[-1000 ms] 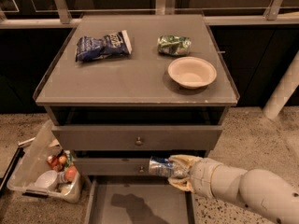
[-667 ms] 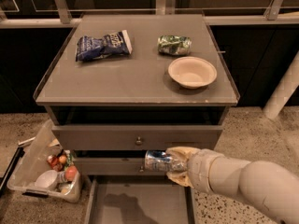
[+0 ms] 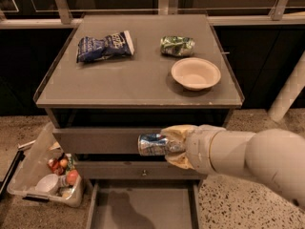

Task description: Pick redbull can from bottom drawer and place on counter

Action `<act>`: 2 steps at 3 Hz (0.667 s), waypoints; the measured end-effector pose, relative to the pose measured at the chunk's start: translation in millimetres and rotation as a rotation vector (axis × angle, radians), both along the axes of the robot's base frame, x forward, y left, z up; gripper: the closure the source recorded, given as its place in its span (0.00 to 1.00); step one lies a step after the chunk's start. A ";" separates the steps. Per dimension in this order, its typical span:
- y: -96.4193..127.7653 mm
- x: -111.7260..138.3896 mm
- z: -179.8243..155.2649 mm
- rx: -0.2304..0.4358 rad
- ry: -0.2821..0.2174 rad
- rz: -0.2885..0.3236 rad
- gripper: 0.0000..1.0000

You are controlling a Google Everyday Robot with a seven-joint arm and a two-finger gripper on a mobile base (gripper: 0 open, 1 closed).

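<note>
The redbull can (image 3: 151, 144), silver with blue patches, lies sideways in my gripper (image 3: 172, 146), which is shut on it. The gripper holds the can in the air in front of the upper drawer front, above the open bottom drawer (image 3: 143, 209) and below the counter's (image 3: 138, 78) front edge. The drawer's grey floor shows nothing on it. My arm comes in from the right.
On the counter lie a dark-blue snack bag (image 3: 104, 46), a green-and-silver can (image 3: 177, 46) and a beige bowl (image 3: 195, 73). A clear bin (image 3: 45, 173) with cups and fruit stands on the floor at the left. A white post (image 3: 288, 92) stands at the right.
The gripper has lifted the can up from near the drawer to the level of the upper drawer front and moved it slightly left.
</note>
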State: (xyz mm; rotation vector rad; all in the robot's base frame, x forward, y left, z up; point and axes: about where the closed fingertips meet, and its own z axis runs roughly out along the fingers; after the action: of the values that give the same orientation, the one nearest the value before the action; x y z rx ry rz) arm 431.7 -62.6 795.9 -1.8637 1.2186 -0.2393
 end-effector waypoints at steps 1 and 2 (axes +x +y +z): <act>-22.3 23.6 27.6 0.083 -0.014 0.029 1.00; -51.9 45.8 41.5 0.244 -0.009 0.057 1.00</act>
State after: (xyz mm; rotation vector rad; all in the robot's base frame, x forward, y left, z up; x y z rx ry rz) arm 477.5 -114.5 837.4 -1.6802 1.1334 -0.0637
